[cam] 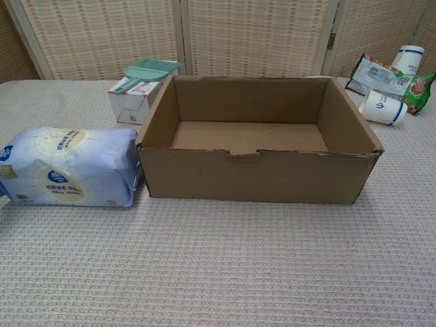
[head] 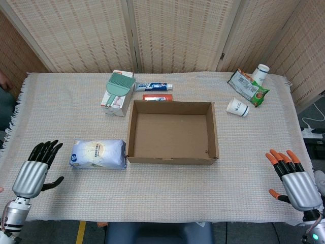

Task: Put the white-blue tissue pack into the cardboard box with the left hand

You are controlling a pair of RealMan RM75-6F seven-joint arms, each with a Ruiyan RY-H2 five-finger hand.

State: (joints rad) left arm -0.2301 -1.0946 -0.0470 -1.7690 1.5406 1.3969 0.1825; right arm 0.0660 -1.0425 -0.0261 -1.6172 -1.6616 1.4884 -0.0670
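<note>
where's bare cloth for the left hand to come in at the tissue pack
Bare cloth lies between the left hand and the tissue pack, and along the near edge in front of the cardboard box. The pack's right end sits close against the box. Behind it, the green scoop on its carton stands well back, with bare cloth between.

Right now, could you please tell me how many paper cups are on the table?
2. One paper cup lies on its side right of the cardboard box; the other cup stands upright at the far right corner, behind the snack bag. None appears hidden.

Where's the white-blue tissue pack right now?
In the head view, the white-blue tissue pack lies on the table's left side, against the brown cardboard box, right of the left hand.
</note>
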